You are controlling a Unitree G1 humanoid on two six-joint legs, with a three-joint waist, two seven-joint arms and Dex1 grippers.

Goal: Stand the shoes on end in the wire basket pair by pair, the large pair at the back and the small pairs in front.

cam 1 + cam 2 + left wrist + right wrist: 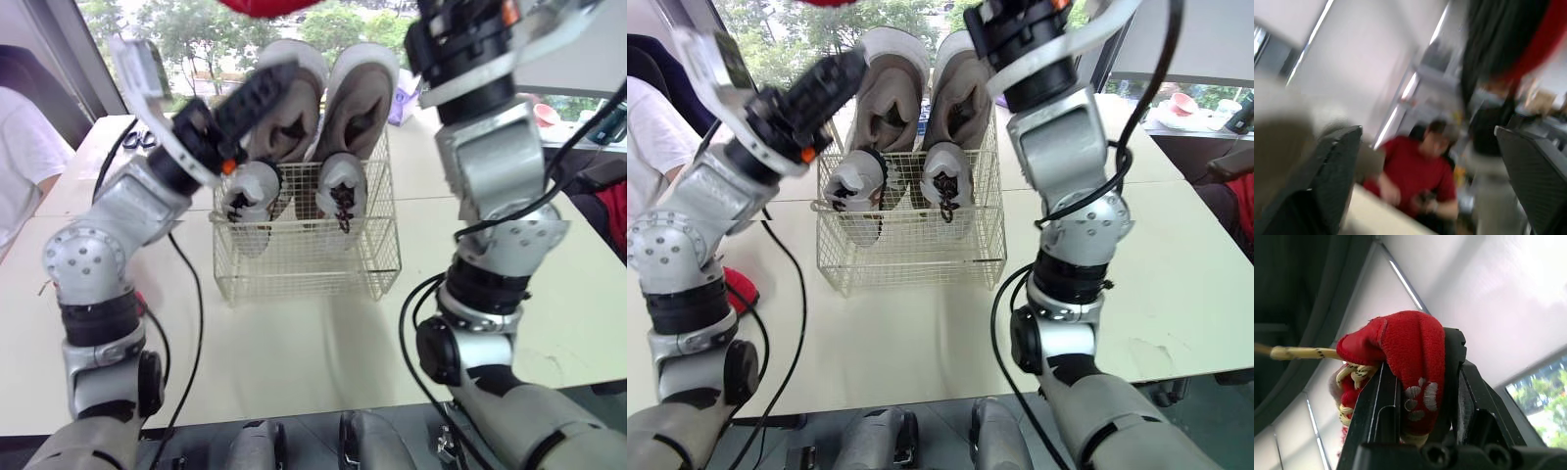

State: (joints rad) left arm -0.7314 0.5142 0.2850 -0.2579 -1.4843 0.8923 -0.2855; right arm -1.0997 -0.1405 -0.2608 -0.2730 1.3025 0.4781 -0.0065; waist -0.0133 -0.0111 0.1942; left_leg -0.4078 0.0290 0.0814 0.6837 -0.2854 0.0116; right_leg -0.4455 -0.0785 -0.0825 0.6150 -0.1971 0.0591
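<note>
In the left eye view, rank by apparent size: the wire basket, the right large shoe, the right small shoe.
1. wire basket
2. large shoe, at the back
3. small shoe, in front; nearer the camera yet plainly smaller

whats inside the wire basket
In the wire basket: a large pair on end at the back, a small pair in front. The left gripper covers part of the large pair.

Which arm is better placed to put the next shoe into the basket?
Right: the right gripper is shut on a red shoe, raised above the wire basket; the left gripper is open and empty.
</note>
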